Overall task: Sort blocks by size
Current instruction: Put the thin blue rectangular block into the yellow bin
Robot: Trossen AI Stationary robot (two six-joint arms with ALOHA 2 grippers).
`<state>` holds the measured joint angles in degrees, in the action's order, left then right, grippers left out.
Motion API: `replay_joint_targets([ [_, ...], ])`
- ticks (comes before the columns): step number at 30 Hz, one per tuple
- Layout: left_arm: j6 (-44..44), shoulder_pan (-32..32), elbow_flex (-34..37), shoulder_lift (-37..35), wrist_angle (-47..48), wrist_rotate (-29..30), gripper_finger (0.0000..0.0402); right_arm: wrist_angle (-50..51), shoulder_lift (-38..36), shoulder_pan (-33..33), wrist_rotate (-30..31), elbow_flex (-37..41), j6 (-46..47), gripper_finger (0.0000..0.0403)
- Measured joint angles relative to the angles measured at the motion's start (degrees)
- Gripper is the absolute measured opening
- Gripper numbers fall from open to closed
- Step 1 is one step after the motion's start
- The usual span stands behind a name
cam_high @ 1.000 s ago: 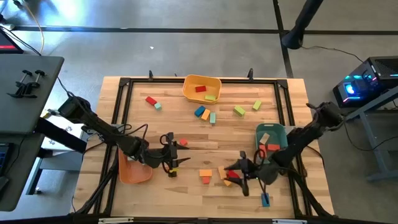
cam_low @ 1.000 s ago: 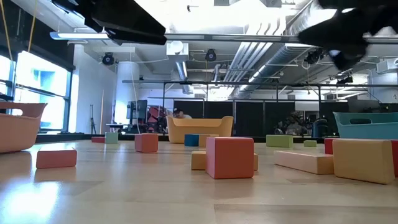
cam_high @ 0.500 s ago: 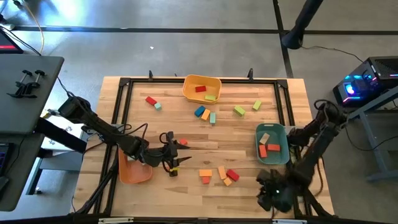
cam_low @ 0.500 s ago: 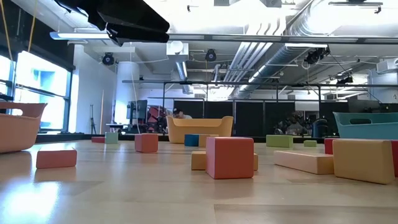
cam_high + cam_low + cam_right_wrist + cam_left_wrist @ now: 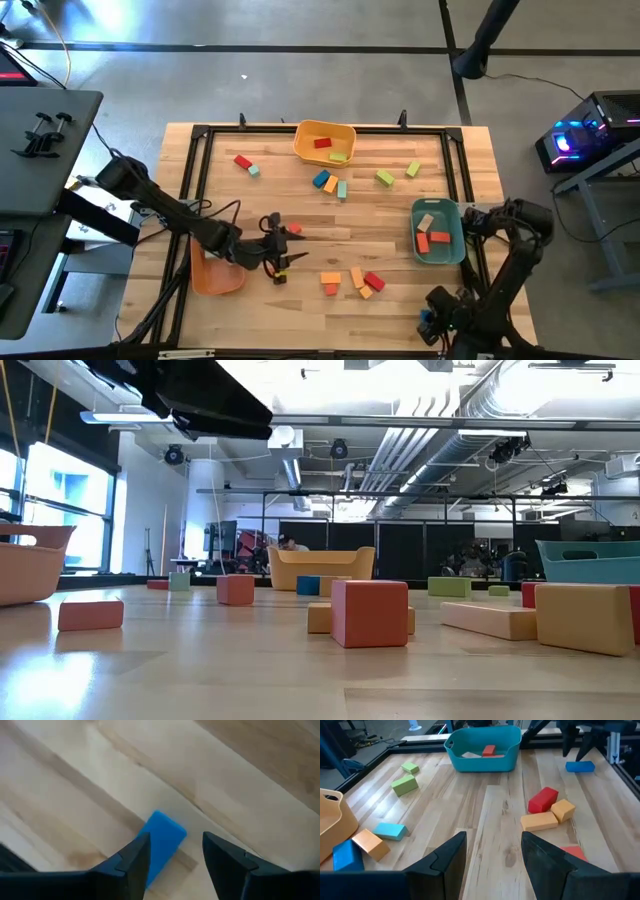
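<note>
- Evidently a pick is being lined up: the right gripper hangs straight over a blue block lying flat on the table, at the lower centre of the right wrist view; its jaws stand apart, holding nothing, with the block between them and partly under the left finger.
- Next, by my judgement, it must come down, close on the block, then carry it to a bin.
- Meanwhile the left gripper waits at lower left of the high view, jaws parted and empty, beside the orange bin.
- Other blocks lie loose at lower centre; some sit in the teal bin.
- Seen from above, the right arm partly covers the blue block.
</note>
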<state>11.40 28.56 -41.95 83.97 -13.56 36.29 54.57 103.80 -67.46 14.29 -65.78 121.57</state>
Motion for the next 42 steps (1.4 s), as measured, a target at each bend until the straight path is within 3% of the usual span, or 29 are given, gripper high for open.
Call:
replay_joint_targets([
  [5,-1.6,-0.7,0.0,1.8,-0.5,0.0,0.0174,-0.1,0.4,1.8,-0.5,0.0,-0.8,0.0228],
  [11,-1.6,-1.8,0.0,3.4,-0.9,0.0,0.0174,-5.7,0.4,3.7,-11.3,0.0,-0.1,0.0283],
  [15,-2.0,-2.0,0.0,4.1,-0.9,0.0,0.0174,-10.1,0.4,3.7,-9.3,0.9,3.7,0.0286],
  [21,-2.5,-2.0,-0.1,4.8,-0.7,-0.1,0.0174,-15.8,1.5,5.2,-12.6,5.4,4.9,0.0246],
  [28,-1.7,-1.9,0.0,5.6,-1.0,-0.2,0.0174,-15.3,1.7,5.6,-13.6,5.9,-0.3,0.0125],
  [30,-1.6,-1.9,0.0,5.9,-1.0,-0.2,0.0174,-15.1,1.8,5.5,-13.0,5.8,-1.3,0.0125],
  [33,-2.1,-2.1,0.0,6.8,-2.4,-0.7,0.0174,-13.8,2.1,4.7,-3.4,3.2,-7.3,0.0125],
  [36,-5.4,-2.1,0.0,8.9,-8.4,-3.1,0.0174,-11.1,1.1,6.1,14.3,1.2,-16.6,0.0125],
  [39,-11.7,-1.9,0.0,12.9,-18.7,-4.7,0.0174,-12.5,-2.6,7.6,29.6,0.6,-25.1,0.0125],
  [42,-16.2,-2.8,0.0,16.7,-33.7,-9.1,0.0174,-17.7,-3.4,8.7,42.0,0.6,-39.7,0.0125],
])
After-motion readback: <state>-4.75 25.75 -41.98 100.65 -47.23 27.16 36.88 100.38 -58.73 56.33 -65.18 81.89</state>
